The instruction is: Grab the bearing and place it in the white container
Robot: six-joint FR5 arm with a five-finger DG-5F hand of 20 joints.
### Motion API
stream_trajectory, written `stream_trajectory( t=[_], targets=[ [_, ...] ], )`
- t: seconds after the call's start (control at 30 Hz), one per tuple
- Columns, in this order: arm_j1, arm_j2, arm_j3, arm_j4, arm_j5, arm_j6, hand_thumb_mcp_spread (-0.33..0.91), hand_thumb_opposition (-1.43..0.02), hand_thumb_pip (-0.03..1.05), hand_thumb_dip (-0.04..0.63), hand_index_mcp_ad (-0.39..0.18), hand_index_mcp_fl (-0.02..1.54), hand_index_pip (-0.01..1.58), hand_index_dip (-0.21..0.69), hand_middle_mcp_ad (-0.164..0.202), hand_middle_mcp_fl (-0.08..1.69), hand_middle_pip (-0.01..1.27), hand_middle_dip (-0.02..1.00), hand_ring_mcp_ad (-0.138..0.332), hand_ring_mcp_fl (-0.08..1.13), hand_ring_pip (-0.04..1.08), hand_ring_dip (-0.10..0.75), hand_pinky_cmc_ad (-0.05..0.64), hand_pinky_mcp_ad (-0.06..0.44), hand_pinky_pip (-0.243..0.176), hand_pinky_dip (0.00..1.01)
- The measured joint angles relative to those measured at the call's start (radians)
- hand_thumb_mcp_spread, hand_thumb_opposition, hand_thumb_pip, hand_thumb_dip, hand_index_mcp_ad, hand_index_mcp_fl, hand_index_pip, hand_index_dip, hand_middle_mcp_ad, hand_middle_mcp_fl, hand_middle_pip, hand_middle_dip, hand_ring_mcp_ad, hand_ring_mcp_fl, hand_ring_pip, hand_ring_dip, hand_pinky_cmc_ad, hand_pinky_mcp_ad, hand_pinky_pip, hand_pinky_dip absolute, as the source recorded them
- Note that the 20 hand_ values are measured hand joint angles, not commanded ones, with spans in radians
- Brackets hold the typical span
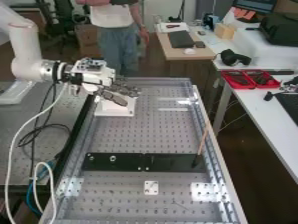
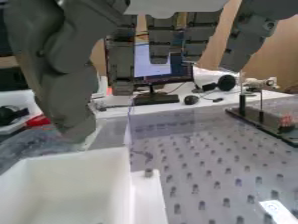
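Note:
In the high view the hand is over the white container near the bench's far left corner. Its fingers are extended, with nothing seen between them. The wrist view has the hand with thumb and fingers hanging fairly straight, and the container beneath, its visible inside holding nothing. A small round metal ring, which could be the bearing, lies on the black plate across the bench; I cannot tell for certain.
The long black plate crosses the perforated bench. A thin brown stick rises from its right end. A small white plate lies nearer. Red trays rest on the side table. Cables hang left of the bench.

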Motion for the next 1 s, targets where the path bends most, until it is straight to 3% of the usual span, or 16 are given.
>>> stream_trajectory(
  t=[0.13, 0.37, 0.5, 0.73, 1.0],
  targets=[
    [-0.072, 0.081, 0.034, -0.056, -0.047, -0.026, 0.30, -0.79, 0.57, 0.218, -0.134, 0.01, 0.80, 0.093, 0.044, -0.01, 0.14, 0.14, 0.120, 0.00, 0.08, 0.035, 0.361, 0.278, -0.080, 0.20],
    [-0.202, 0.151, 0.112, -0.127, -0.138, -0.050, 0.27, -0.73, 0.50, 0.171, -0.127, 0.04, 0.33, 0.108, 0.040, -0.01, 0.14, 0.14, 0.131, 0.00, 0.08, 0.037, 0.361, 0.278, -0.093, 0.24],
    [-0.284, 0.168, 0.185, -0.172, -0.195, -0.055, 0.26, -0.73, 0.44, 0.140, -0.124, 0.05, 0.23, 0.136, 0.040, -0.01, 0.14, 0.14, 0.136, 0.00, 0.08, 0.044, 0.367, 0.286, -0.089, 0.24],
    [-0.426, 0.152, 0.347, -0.257, -0.282, -0.076, 0.26, -0.72, 0.43, 0.126, -0.126, 0.09, 0.15, 0.152, 0.042, -0.01, 0.14, 0.14, 0.148, 0.00, 0.08, 0.044, 0.379, 0.297, -0.089, 0.25],
    [-0.517, 0.103, 0.473, -0.329, -0.412, -0.095, 0.27, -0.72, 0.42, 0.126, -0.124, 0.11, 0.13, 0.155, 0.044, 0.00, 0.14, 0.14, 0.147, 0.00, 0.08, 0.044, 0.396, 0.297, -0.093, 0.26]
  ],
)
